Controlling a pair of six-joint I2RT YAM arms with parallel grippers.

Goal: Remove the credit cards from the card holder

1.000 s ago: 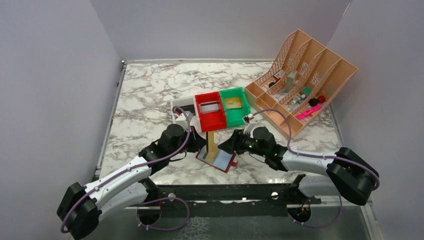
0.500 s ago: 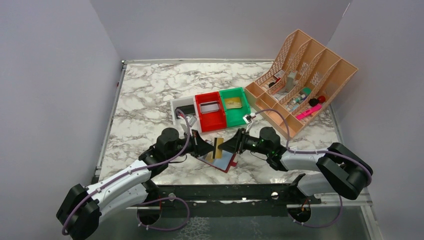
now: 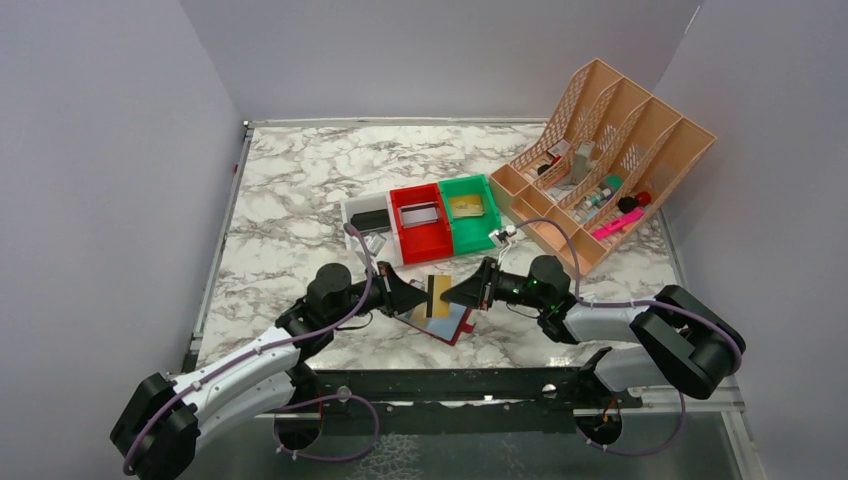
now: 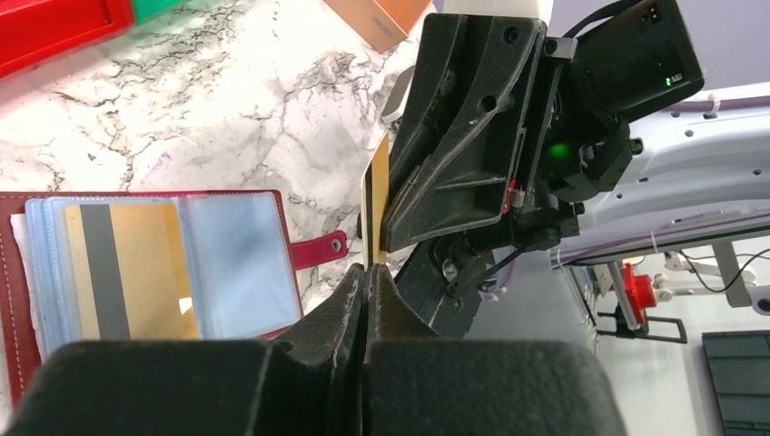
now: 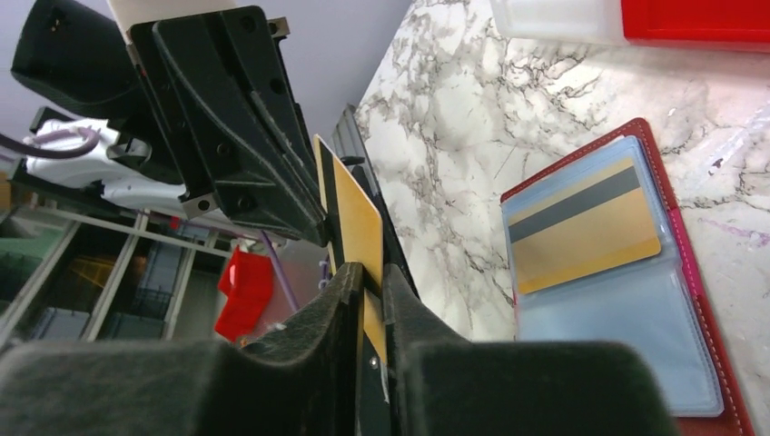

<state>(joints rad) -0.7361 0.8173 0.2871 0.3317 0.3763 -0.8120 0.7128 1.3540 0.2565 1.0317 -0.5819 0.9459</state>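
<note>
Mid-air handover, looks like. The left end effector [image 3: 410, 297] is clamped fully shut on one side of a gold card [image 3: 437, 296], which stands on edge just above the card holder [image 5: 626, 345]. The right end effector [image 3: 458, 294] sits nose to nose w/ it, jaws narrow around the card's other side; can't tell if they bite yet. Next move, I reckon: right needs a firm pinch before left lets go, then probably a carry to the red bin [image 3: 425, 240] or green bin [image 3: 470, 240] mid-counter. The holder lies open and flat on the counter [image 3: 300, 180], approx. the middle of its near edge. It's dark red w/ light-blue see-through pockets. A second gold card [image 5: 586, 227], grey stripe showing, sits in one pocket; the pocket next to it looks empty. So the job's not done.
</note>
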